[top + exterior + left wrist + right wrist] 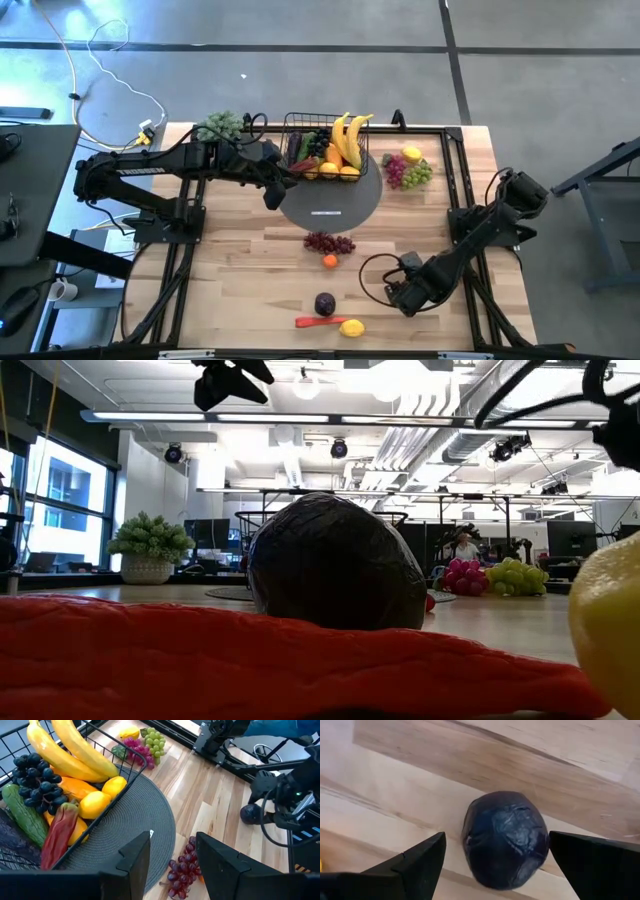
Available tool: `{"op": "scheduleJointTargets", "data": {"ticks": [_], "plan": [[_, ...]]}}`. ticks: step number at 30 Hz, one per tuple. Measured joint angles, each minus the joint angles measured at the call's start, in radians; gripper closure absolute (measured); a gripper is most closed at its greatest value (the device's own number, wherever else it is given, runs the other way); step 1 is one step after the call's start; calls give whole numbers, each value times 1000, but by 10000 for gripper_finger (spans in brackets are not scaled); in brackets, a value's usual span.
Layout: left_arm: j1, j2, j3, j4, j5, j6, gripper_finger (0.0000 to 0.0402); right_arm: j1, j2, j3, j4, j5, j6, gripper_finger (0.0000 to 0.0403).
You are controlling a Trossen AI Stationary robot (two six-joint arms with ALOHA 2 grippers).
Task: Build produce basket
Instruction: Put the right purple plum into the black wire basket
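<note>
Up close, the right gripper (492,865) shows its fingers spread wide with a dark plum (505,839) lying on the table between and just beyond them, nothing pinched. From above, that gripper (400,293) sits near the table's (240,290) front right part, with that plum hidden beneath it and another near the front edge. Just in front of the second plum lie a red chilli (316,322) and a lemon (351,327).

The left gripper (273,190) hovers over a grey round mat (335,205) toward the back middle, right beside the basket (296,125). Its fingers (132,862) stand apart and empty. The basket holds bananas (347,135), dark grapes (37,782), a cucumber (22,817), an orange pepper and lemons, crowded so some pieces hide others; its near side is cut off in the left wrist view.

Loose red grapes (329,242) and a small orange (330,261) lie at the table's centre. Near the back right corner sit red and green grapes (407,173) with another lemon (411,154). In the low view the chilli and plum block most of the table.
</note>
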Motion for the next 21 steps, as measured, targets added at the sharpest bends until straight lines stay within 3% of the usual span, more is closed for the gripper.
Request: {"op": "scheduleJointTargets", "data": {"ticks": [6, 15, 21], "plan": [[0, 0, 0, 0, 0, 0, 255, -1, 0, -34, 14, -44, 3, 106], [5, 0, 0, 0, -4, 26, 255, -3, -1, -33, 22, -47, -1, 227], [25, 0, 0, 0, -27, 26, 255, -16, -32, -33, 29, -20, -11, 237]]}}
